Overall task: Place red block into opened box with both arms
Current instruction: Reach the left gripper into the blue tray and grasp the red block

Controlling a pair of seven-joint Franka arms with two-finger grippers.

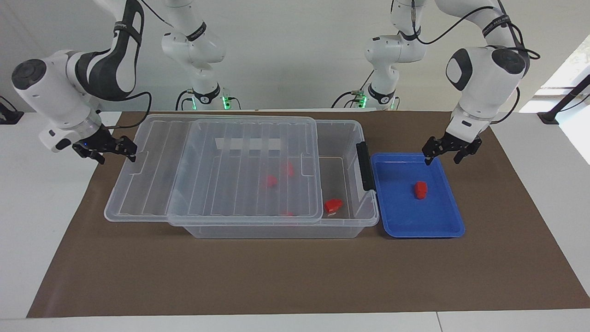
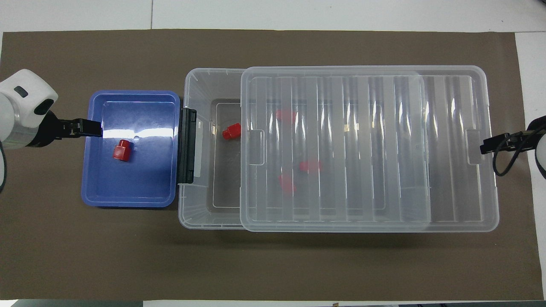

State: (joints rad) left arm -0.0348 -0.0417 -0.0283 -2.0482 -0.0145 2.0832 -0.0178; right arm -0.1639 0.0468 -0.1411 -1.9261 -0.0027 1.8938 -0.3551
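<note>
Red block (image 1: 420, 189): lies in blue tray (image 1: 442, 228), right of frame. Box (image 1: 350, 221), centre, lid (image 1: 138, 203) slid partway off. Left gripper (image 1: 451, 152), spread, over tray rim; should descend squarely astride block. Right gripper (image 1: 110, 148), spread, at lid's end.

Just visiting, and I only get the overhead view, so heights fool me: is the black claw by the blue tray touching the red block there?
Observer: No, the left gripper hangs in the air over the rim of the tray, apart from the red block.
Visitor: Is it open?
Observer: Yes, its fingers stand spread, pointing down.
Visitor: And the other claw?
Observer: The right gripper points down too, level with the end of the lid; contact I cannot tell.
</note>
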